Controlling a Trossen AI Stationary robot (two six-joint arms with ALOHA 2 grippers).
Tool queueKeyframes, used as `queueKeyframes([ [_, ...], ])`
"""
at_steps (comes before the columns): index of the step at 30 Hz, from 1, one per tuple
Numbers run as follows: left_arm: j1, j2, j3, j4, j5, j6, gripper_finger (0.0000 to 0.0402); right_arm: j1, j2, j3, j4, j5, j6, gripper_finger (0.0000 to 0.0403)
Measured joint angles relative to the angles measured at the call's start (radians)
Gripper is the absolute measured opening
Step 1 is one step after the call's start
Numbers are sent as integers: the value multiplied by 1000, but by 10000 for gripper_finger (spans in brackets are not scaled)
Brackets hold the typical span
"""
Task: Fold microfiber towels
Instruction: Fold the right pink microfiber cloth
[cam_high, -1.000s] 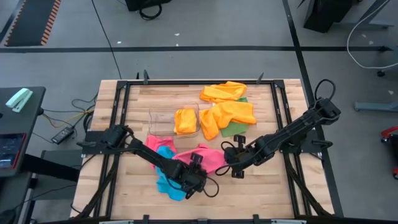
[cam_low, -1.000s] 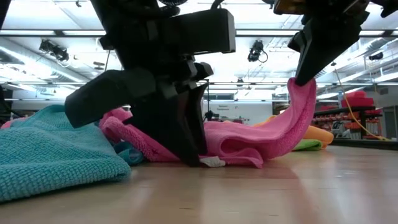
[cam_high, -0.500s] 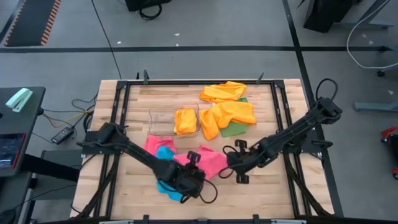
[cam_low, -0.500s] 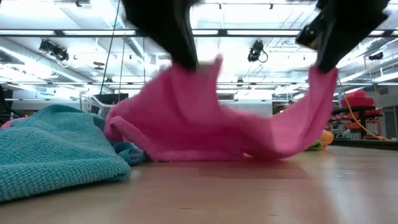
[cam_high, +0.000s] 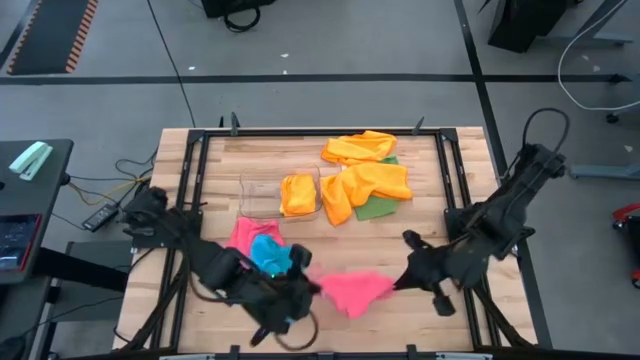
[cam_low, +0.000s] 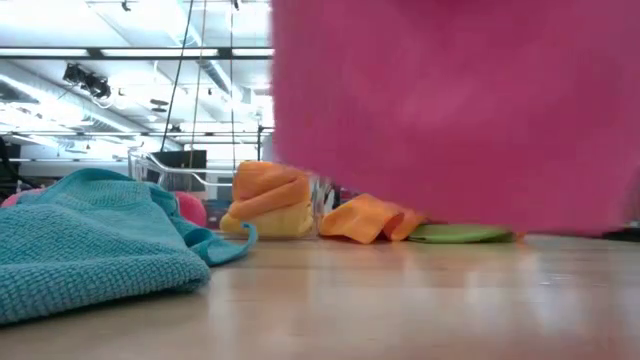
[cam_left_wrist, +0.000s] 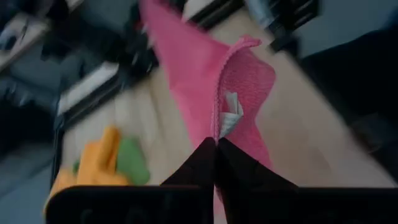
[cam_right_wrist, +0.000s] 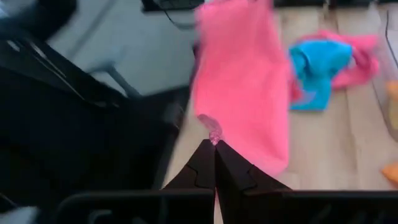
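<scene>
Pink towel (cam_high: 355, 290) stretched between left claw (cam_high: 303, 285) and right claw (cam_high: 400, 283), both pinching it; blocks low view.

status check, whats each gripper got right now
Left gripper shut on pink towel corner. Right gripper shut on opposite corner. Towel lifted, stretched between them. Blue towel beside, not blocking.

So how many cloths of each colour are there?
Orange cloth: 3
Pink cloth: 2
Blue cloth: 1
Green cloth: 1
Total: 7, counted from above; any cloth hidden under another would not be counted.
</scene>
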Motion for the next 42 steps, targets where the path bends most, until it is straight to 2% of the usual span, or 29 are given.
queueKeyframes([
  [6,-56,-2,24,182,172,105,10,86,15,95,101,-145,-147,4],
  [12,-66,-1,5,113,186,45,19,118,55,94,75,-134,-170,4],
  [17,-4,6,-127,123,148,71,7,36,106,59,-106,-74,-125,4],
  [19,35,6,-167,134,101,87,12,-10,120,59,-184,-6,-143,4],
  [26,237,-1,-168,135,62,272,9,-201,105,62,-354,214,-227,4],
  [29,282,-7,-124,149,86,312,7,-244,84,70,-378,277,-242,4],
  [33,288,-6,-113,142,180,314,21,-240,75,70,-403,328,-266,4],
  [37,257,-1,-159,131,262,223,20,-206,100,30,-399,259,-216,4],
  [42,191,5,-283,147,326,113,7,-123,133,-99,-234,66,-165,4],
])
